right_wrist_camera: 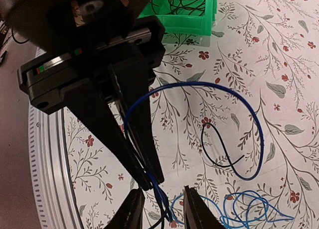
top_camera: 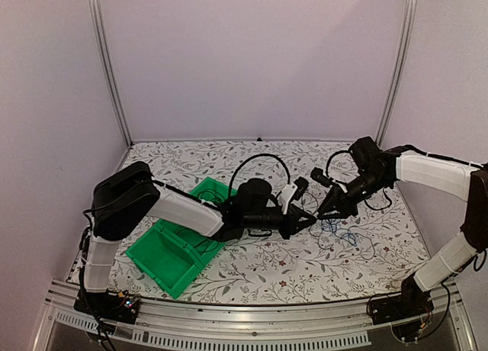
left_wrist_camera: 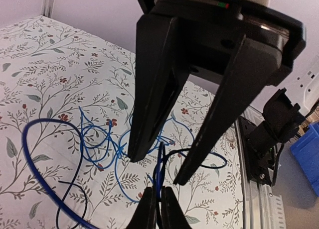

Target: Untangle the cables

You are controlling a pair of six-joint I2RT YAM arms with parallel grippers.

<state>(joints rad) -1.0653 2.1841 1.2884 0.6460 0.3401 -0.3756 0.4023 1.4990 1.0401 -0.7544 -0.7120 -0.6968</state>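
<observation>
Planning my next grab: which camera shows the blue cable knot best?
Left wrist: the blue cable loops lie spread out, with the crossings visible. Right wrist shows one big loop and cuts the knot off at its bottom edge. The top view shows only a faint smudge.

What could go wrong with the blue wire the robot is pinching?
1. The left gripper is shut on the blue cable, and the thin blue tangle lies right by it. A hard pull might drag that along and tighten the knot.
2. The open right gripper sits very close to the left one's tips, so the fingers might bump.
3. The cable is pinched only at the fingertips, so it might slip out.
</observation>
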